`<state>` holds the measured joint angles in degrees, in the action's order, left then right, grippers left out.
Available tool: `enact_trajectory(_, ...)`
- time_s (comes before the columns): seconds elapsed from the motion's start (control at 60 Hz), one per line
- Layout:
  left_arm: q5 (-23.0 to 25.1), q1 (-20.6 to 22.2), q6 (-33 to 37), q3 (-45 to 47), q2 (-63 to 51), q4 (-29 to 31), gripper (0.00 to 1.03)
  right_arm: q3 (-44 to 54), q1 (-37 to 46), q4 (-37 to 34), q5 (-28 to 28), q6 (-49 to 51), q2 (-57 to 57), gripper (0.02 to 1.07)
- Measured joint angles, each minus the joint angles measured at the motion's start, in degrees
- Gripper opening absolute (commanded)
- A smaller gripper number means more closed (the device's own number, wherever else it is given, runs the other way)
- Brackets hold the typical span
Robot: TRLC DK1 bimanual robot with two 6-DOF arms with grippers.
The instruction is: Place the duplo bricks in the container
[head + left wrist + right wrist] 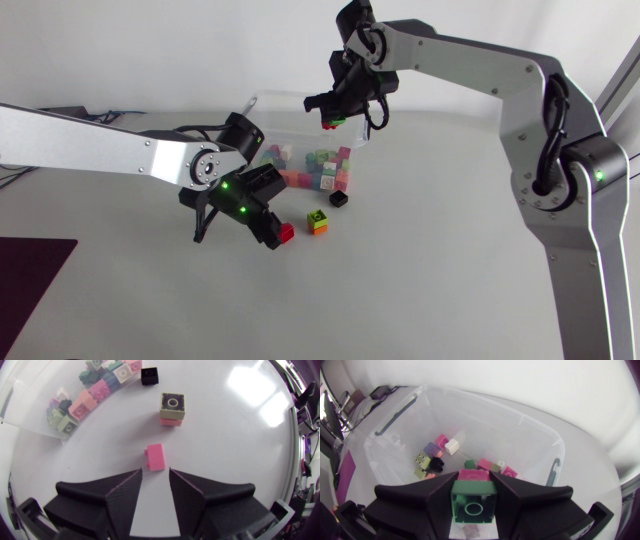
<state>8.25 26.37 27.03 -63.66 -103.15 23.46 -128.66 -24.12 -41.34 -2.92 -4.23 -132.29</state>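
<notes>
head view: the clear container [262, 102] sits toward the table's far edge, with the right gripper [330, 110] above it.
left wrist view: the left gripper [155, 477] has its fingers apart, and a pink brick [156, 456] lies on the table just ahead.
right wrist view: the fingers are clamped on a green brick [473, 502], over loose bricks [440, 442] inside the container.

The left arm [120, 150] hides part of the clear plastic container [275, 103] from overhead. The right tool [473, 476] covers the sides of the green square plastic brick [473, 505].
</notes>
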Motion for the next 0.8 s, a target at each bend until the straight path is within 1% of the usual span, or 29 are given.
enact_trajectory(0.167, 0.0, 0.0, 0.0, 0.0, 0.0, 0.0, 0.41, -6.1, 1.8, -0.9, 0.0, 0.0, -2.1, 0.35)
enact_trajectory(0.233, 0.0, 0.0, 0.0, 0.0, -0.1, 0.0, 0.42, -8.5, 2.2, -1.3, 0.2, 0.0, -2.7, 0.37)
enact_trajectory(0.25, 0.0, 0.0, 0.0, 0.0, -0.1, 0.0, 0.42, -9.0, 2.2, -1.6, 0.2, 0.0, -2.9, 0.44)
enact_trajectory(0.267, 0.0, 0.0, 0.0, 0.0, -0.1, 0.0, 0.42, -9.4, 2.3, -1.9, 0.2, 0.0, -3.0, 0.54)
enact_trajectory(0.317, 0.0, 0.0, 0.0, 0.0, -0.1, 0.0, 0.45, -11.3, 2.2, -3.8, 0.2, 0.3, -3.8, 1.00)
enact_trajectory(0.333, 0.0, 0.0, 0.0, 0.0, -0.2, 0.0, 0.48, -12.0, 2.1, -4.7, 0.2, 0.4, -4.0, 1.05)
enact_trajectory(0.35, 0.0, 0.1, 0.0, 0.0, -0.2, 0.0, 0.51, -12.5, 2.1, -5.5, 0.2, 0.4, -4.2, 1.03)
enact_trajectory(0.4, 0.0, 0.1, 0.0, 0.0, -0.3, 0.0, 0.54, -13.8, 2.0, -7.6, 0.2, 0.4, -4.9, 1.03)
enact_trajectory(0.45, 0.0, 0.1, 0.0, 0.0, -0.6, 0.0, 0.60, -13.9, 1.9, -8.8, 0.1, 0.4, -4.9, 1.03)
enact_trajectory(0.483, 0.0, 0.3, 0.0, 0.0, -0.9, 0.0, 0.63, -13.9, 1.7, -9.4, 0.1, 0.4, -4.9, 1.03)
enact_trajectory(0.533, 0.0, 0.6, 0.0, 0.0, -1.6, 0.0, 0.63, -13.4, 1.6, -9.5, 0.1, 0.4, -4.7, 1.03)
enact_trajectory(0.6, 0.0, 1.2, 0.0, 0.0, -2.6, -0.4, 0.63, -9.9, 1.3, -8.9, 0.2, 0.4, -2.8, 1.03)
enact_trajectory(0.8, 0.0, 1.7, -0.1, -0.2, -5.2, -2.3, 0.63, 7.3, -0.9, -4.2, 0.2, 1.1, 9.9, 1.03)
